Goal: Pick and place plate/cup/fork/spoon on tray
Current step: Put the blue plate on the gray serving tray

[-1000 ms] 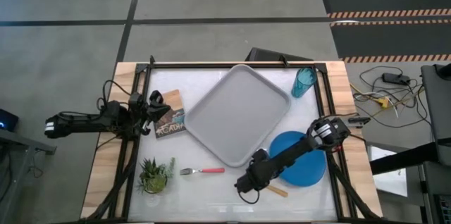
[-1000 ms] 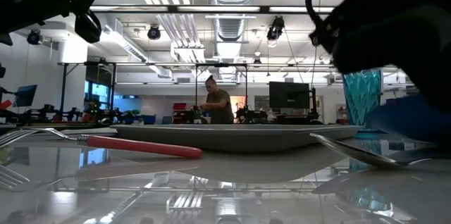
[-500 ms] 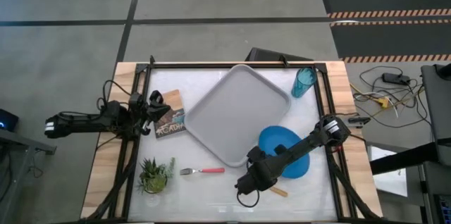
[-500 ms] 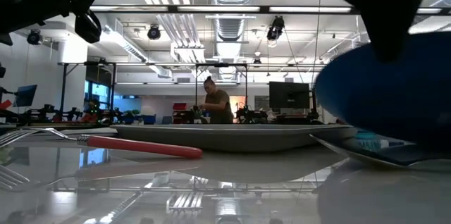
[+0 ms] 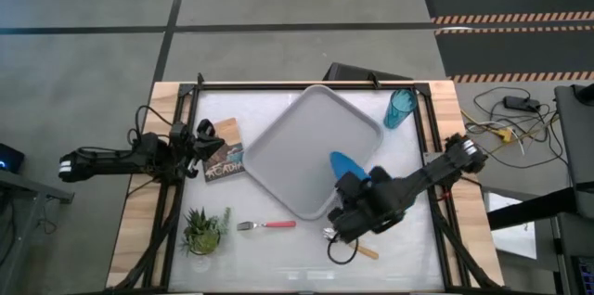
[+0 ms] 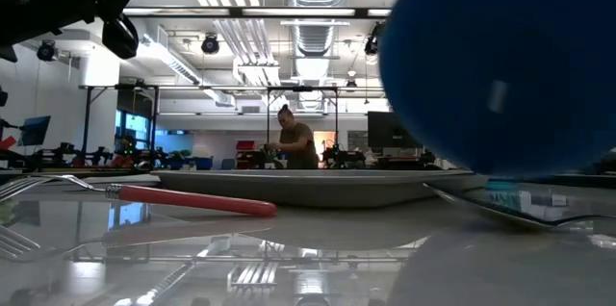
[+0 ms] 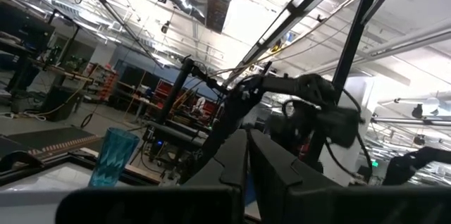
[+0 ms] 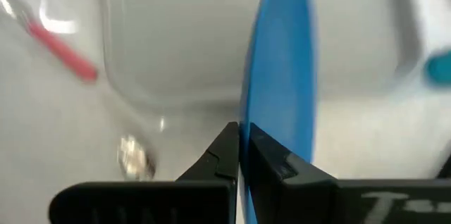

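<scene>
The bright blue plate (image 5: 347, 164) stands on edge in the air over the grey tray's near right rim (image 5: 327, 204). My right gripper (image 5: 353, 186) is shut on it. In the low view the plate (image 6: 500, 65) fills the upper right. The pink-handled fork (image 5: 267, 225) lies on the table near the tray's near corner. The orange-handled spoon (image 5: 362, 250) lies near it, partly under my right arm. The teal cup (image 5: 401, 108) stands upright at the far right. My left gripper (image 7: 246, 157) is shut and empty over the book at the left. My right gripper pinches the plate's rim (image 8: 248, 131) between its two fingers, one finger on each face. The fingers come from the table's near right side, slanting toward the tray. The plate is lifted clear and turned on edge, reaching away from the fingers over the tray.
A book (image 5: 223, 151) lies left of the tray and a small potted plant (image 5: 204, 230) stands at the near left. A black frame (image 5: 306, 86) runs around the table. A person stands far off in the room (image 6: 294, 142).
My right gripper has lifted the plate off the table at the right and carried it toward the tray. It has turned as it went, so the plate has gone from lying flat to standing on edge. The spoon and fork have stayed where they were.
</scene>
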